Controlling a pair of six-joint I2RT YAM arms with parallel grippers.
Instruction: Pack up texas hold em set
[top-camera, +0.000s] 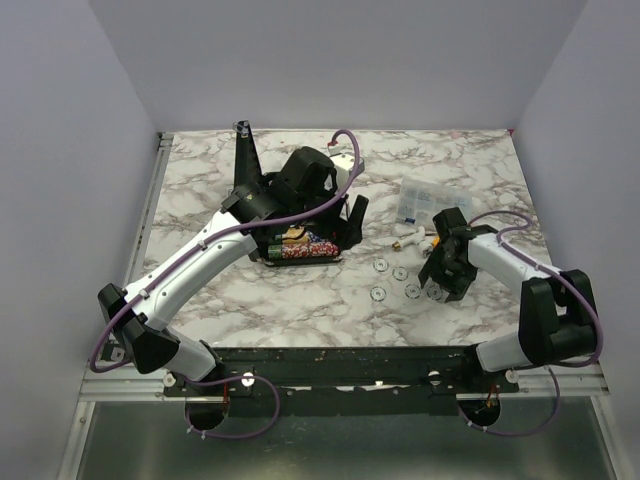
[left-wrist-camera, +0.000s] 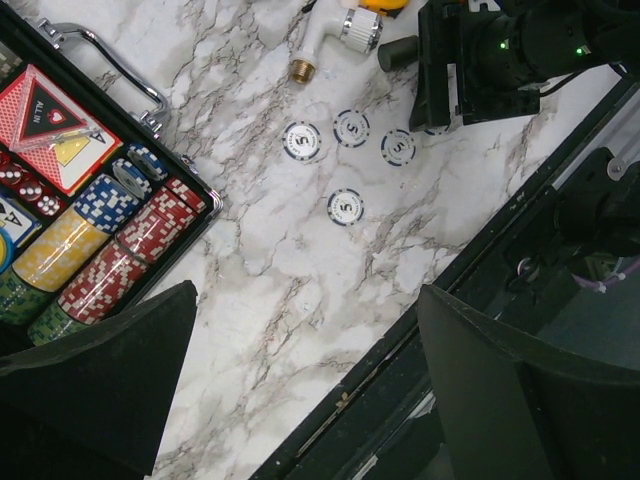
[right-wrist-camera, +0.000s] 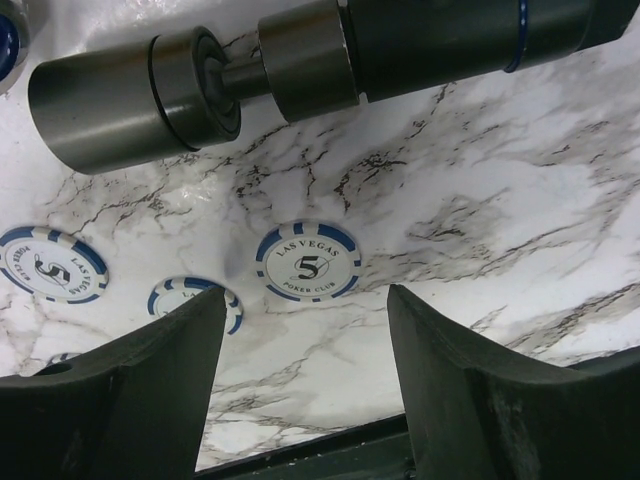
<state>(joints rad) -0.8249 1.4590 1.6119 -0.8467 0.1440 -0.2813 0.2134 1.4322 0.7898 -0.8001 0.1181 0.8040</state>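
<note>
The black case (left-wrist-camera: 195, 205) lies open left of centre on the worktop (top-camera: 300, 310), beneath the left arm. Inside, chip rows (left-wrist-camera: 110, 250) in red, blue, yellow and green stand on edge side by side. Next to them are a red triangle (left-wrist-camera: 45, 120) marked ALL IN and some red dice (left-wrist-camera: 25, 185). The case's metal handle (left-wrist-camera: 110, 62) faces the bare marble. A clear plastic box (top-camera: 428, 200) sits far right.

The worktop is white marble with grey veins, between pale walls (top-camera: 80, 100). Several loose chips (left-wrist-camera: 345, 207), white and blue and marked 5, lie flat to the right of the case.

The left claw (left-wrist-camera: 300, 390) hangs wide open and empty. The right claw (right-wrist-camera: 305, 385) is low over one of the loose chips, fingers apart, gripping nothing.
</note>
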